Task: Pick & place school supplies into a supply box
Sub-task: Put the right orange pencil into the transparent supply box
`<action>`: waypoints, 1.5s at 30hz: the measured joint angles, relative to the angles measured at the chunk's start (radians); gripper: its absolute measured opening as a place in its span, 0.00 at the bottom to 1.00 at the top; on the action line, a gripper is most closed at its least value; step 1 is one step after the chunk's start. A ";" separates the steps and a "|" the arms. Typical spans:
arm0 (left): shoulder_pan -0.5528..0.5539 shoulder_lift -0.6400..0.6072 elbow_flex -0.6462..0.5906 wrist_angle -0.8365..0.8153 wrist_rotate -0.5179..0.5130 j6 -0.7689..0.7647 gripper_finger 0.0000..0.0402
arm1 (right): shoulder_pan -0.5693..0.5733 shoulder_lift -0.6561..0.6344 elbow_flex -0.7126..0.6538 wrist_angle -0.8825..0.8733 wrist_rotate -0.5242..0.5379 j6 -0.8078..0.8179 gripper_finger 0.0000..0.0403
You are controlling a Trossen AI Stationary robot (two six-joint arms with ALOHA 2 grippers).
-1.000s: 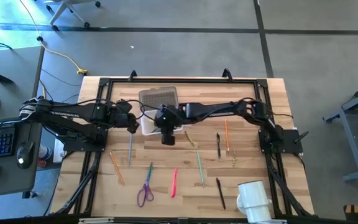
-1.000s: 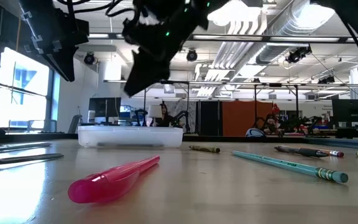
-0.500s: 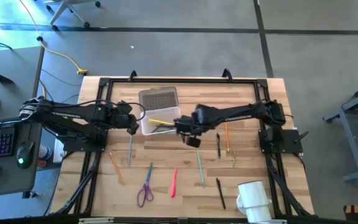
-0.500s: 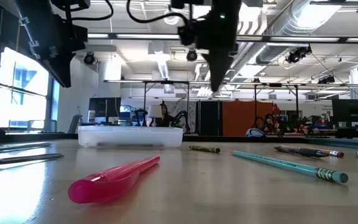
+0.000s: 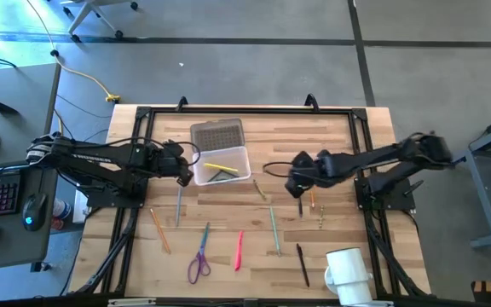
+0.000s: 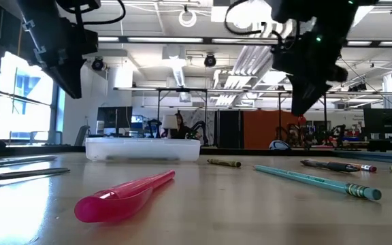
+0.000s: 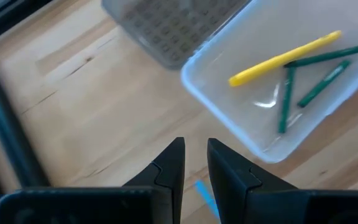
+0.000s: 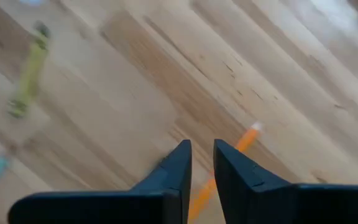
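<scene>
The supply box (image 5: 222,165) is a clear tub at the table's far middle. It holds a yellow pen (image 7: 284,59) and green pencils (image 7: 319,81). My left gripper (image 5: 186,170) hovers just left of the box, its fingers (image 7: 196,144) close together and empty. My right gripper (image 5: 295,183) hovers right of the box over bare wood, slightly open and empty (image 8: 202,146), next to an orange pencil (image 5: 311,188) and a black pen (image 5: 299,198). Other supplies lie flat on the table: an olive crayon (image 5: 261,189), a teal pencil (image 5: 274,230), a pink pen (image 5: 239,250) and purple scissors (image 5: 199,260).
A flat grey textured rectangle (image 5: 217,134) lies just behind the box. A white mug (image 5: 348,275) stands at the near right edge. A grey pencil (image 5: 178,205), a tan pencil (image 5: 159,230) and another black pen (image 5: 302,264) lie toward the near side.
My right gripper has gone from above the supply box toward the table's right edge, ending beside the orange pencil and the black pen. With it gone, the yellow pen and green pencils show in the box.
</scene>
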 joint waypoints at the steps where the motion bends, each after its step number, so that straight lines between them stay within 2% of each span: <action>1: 0.000 0.000 0.000 0.016 0.002 0.009 0.26 | 0.006 -0.030 -0.047 0.071 -0.001 -0.002 0.14; 6: 0.000 0.000 0.000 0.102 0.016 0.066 0.26 | 0.020 -0.132 -0.255 0.315 -0.013 -0.032 0.18; 12: 0.000 0.000 0.000 0.174 0.019 0.119 0.26 | 0.019 -0.164 -0.377 0.361 -0.017 0.002 0.23; 15: 0.000 0.000 0.000 0.176 0.020 0.122 0.26 | 0.019 -0.165 -0.396 0.357 0.060 -0.043 0.26; 20: 0.000 0.000 0.000 0.176 0.020 0.120 0.26 | 0.008 -0.165 -0.395 0.361 0.165 -0.024 0.31; 25: 0.000 0.000 0.000 0.176 0.013 0.120 0.26 | -0.001 -0.164 -0.395 0.359 0.164 -0.035 0.37; 30: 0.000 0.000 0.000 0.176 0.003 0.120 0.26 | -0.002 -0.164 -0.395 0.336 0.178 0.033 0.41; 37: 0.000 0.000 0.000 0.175 0.003 0.143 0.26 | -0.002 -0.164 -0.396 0.302 0.185 0.103 0.41; 45: 0.000 0.000 0.000 0.175 0.003 0.146 0.26 | -0.001 -0.163 -0.502 0.463 0.175 0.123 0.40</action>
